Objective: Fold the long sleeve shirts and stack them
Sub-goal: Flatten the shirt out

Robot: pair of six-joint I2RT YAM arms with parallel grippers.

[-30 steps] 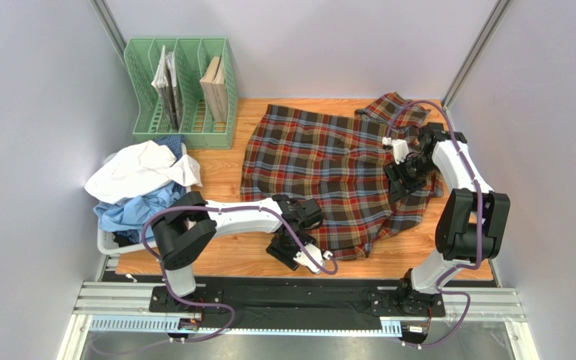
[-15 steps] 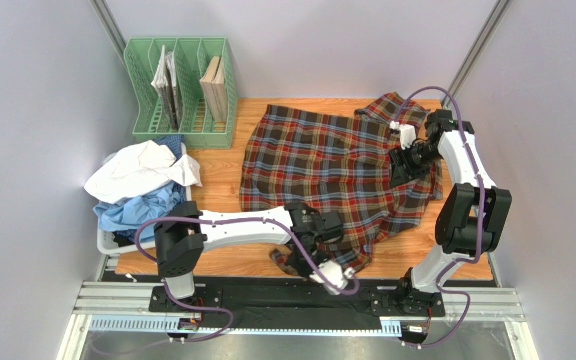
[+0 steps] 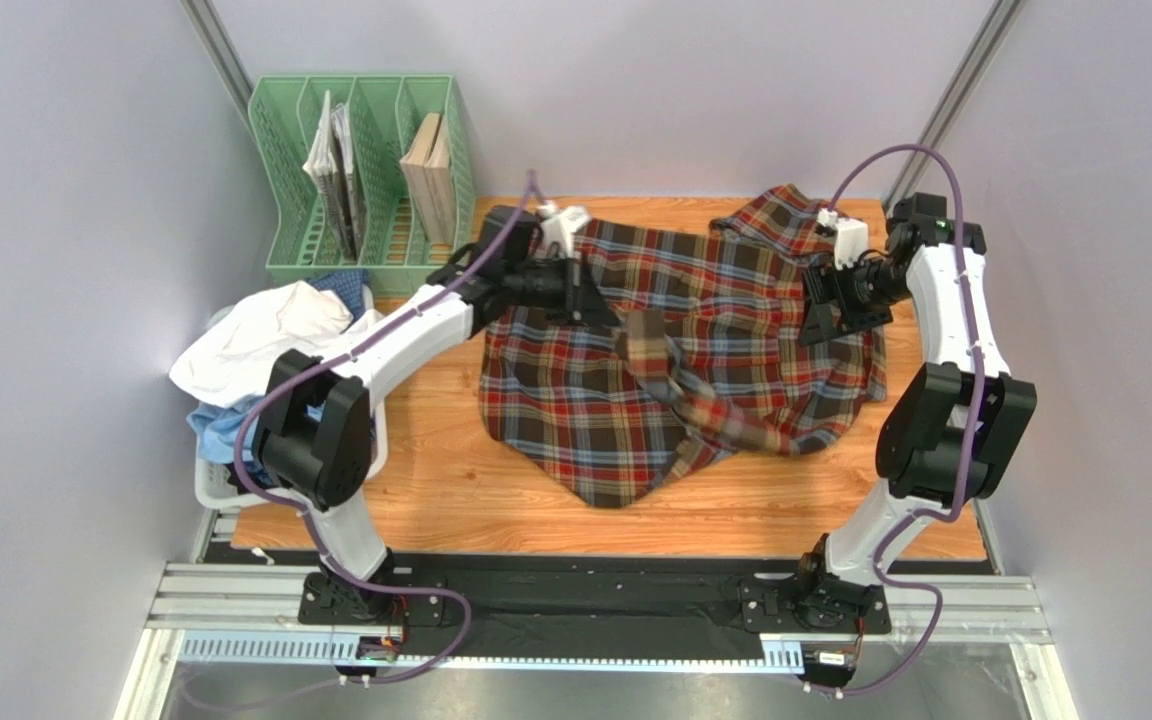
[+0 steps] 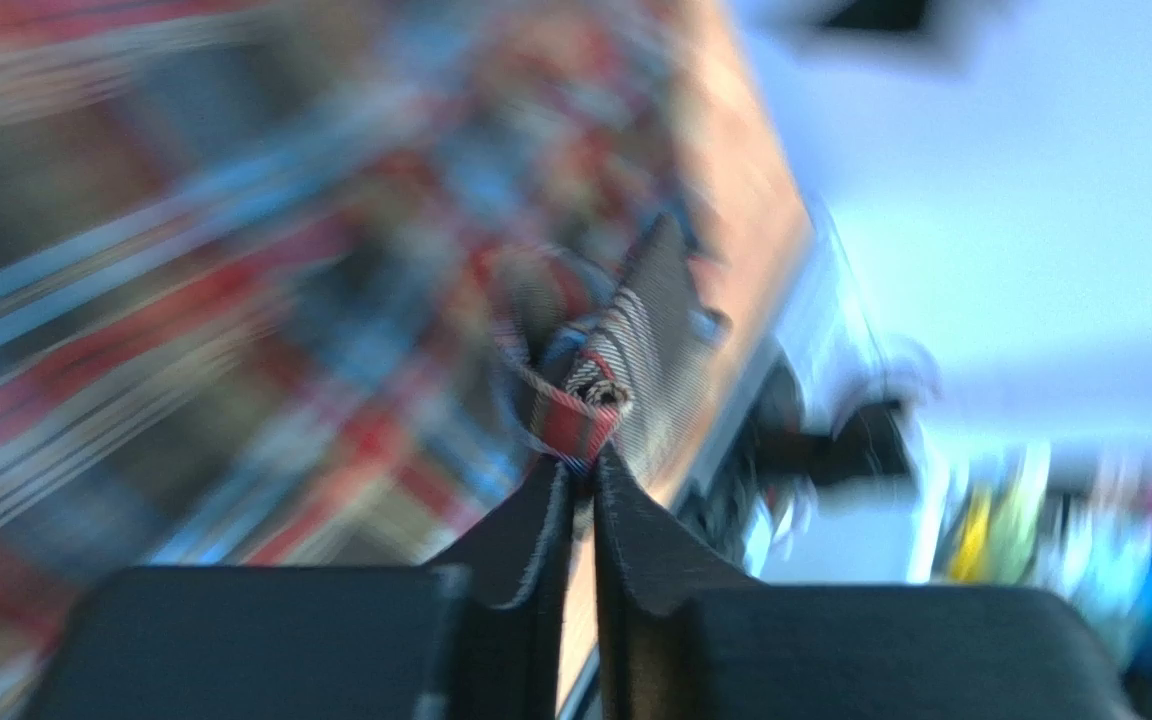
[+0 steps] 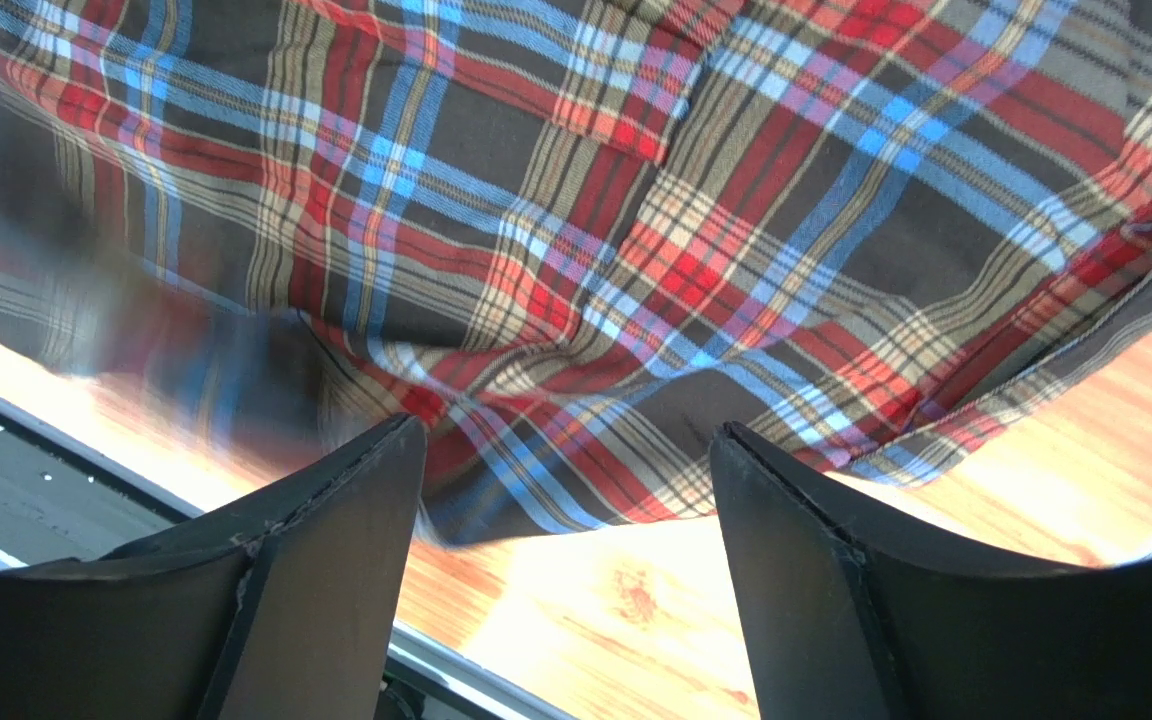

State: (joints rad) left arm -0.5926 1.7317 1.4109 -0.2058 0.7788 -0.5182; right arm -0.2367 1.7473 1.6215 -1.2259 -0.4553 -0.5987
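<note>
At nine o'clock on the table (image 3: pixel 447 503), the white and light blue shirts (image 3: pixel 274 360) lie heaped and unfolded, with a green file rack (image 3: pixel 364 195) behind them at eleven. The tartan shirt (image 3: pixel 687 300) is spread from the table's middle out toward three o'clock. The left gripper (image 3: pixel 585 293) sits at the shirt's ten o'clock corner, its jaws pinched shut on a bunched fold of plaid. That fold looks like the end of the sleeve (image 3: pixel 695 393), which trails diagonally across the body toward five. The right gripper (image 3: pixel 826 323) hovers at the shirt's two o'clock side, jaws wide apart and holding nothing. The step in hand looks like folding the sleeve inward. Next, the left arm should lay the cuff flat and let go.
</note>
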